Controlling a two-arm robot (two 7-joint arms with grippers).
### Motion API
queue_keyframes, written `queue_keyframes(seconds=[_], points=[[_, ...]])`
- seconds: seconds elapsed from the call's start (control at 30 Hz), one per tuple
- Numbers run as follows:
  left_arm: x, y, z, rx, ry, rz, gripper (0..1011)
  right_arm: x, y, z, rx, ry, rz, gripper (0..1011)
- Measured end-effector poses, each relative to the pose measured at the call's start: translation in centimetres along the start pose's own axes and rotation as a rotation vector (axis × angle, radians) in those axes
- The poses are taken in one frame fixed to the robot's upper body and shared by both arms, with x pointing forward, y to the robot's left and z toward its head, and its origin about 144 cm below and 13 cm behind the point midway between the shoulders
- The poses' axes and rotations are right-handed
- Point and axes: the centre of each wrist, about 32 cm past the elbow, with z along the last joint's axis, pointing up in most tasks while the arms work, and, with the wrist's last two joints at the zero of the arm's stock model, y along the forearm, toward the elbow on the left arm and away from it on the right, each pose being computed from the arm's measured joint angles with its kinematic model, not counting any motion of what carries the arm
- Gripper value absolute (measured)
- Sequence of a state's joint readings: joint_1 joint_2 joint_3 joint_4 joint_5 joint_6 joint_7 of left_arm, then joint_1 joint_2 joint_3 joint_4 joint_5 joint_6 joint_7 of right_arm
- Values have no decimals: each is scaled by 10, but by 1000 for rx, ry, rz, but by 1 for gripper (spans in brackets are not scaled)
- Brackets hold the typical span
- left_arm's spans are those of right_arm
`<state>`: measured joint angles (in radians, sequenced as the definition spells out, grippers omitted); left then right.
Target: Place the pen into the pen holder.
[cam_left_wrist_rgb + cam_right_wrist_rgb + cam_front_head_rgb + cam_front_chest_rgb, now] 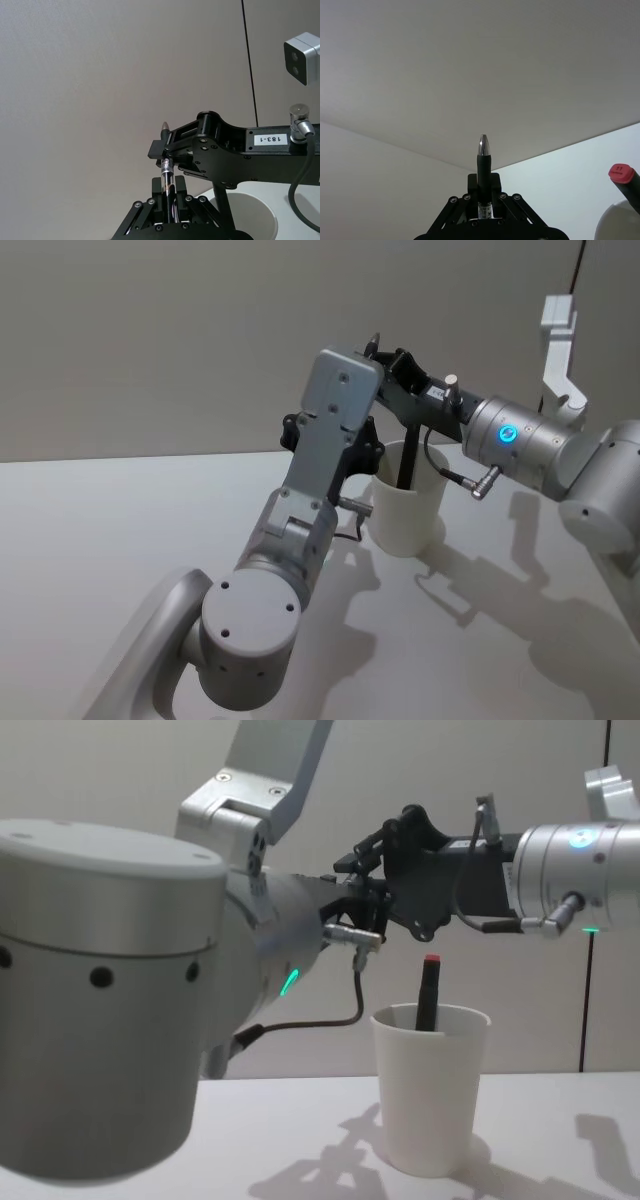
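Two grippers meet above the pen holder [430,1085], a white paper cup standing on the white table [120,530] at about 3 o'clock of the head view's centre. The pen [168,192] is held in the air above the cup, upright, its metal tip [483,145] pointing up. The left gripper [170,207] is clamped on its clear barrel, and the right gripper [484,200] grips the same pen higher up, on the black grip section. The pen's lower end is hidden behind the left gripper's linkage. In the head view the left arm's wrist housing [335,415] covers nearly all of the handover, and only the pen's tip shows at 12 o'clock of it. A black marker with a red cap [428,990] leans inside the cup, its lower part hidden by the cup wall.
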<state>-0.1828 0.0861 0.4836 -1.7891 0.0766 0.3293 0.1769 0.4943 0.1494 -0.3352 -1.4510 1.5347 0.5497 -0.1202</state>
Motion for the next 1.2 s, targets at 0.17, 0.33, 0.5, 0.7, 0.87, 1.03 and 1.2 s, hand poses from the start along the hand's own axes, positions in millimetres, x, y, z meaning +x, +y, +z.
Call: queue_keyframes(seconds=[0.17,0.33,0.5,0.7,0.87,1.03,1.2], points=[[0,0,0,0,0,0,154,0,0,0,0,0,0,130],[0,0,0,0,0,0,154,0,0,0,0,0,0,130],[0,0,0,0,0,0,154,0,0,0,0,0,0,130],[0,0,0,0,0,0,163,0,0,0,-1,0,0,130],[0,0,0,-1,0,0,279,0,0,0,-1,-1,-2,130],[0,0,0,-1,0,0,457,0,0,0,-1,-1,-2,130],[0,0,0,-1,0,0,608,0,0,0,-1,-1,-2,130]])
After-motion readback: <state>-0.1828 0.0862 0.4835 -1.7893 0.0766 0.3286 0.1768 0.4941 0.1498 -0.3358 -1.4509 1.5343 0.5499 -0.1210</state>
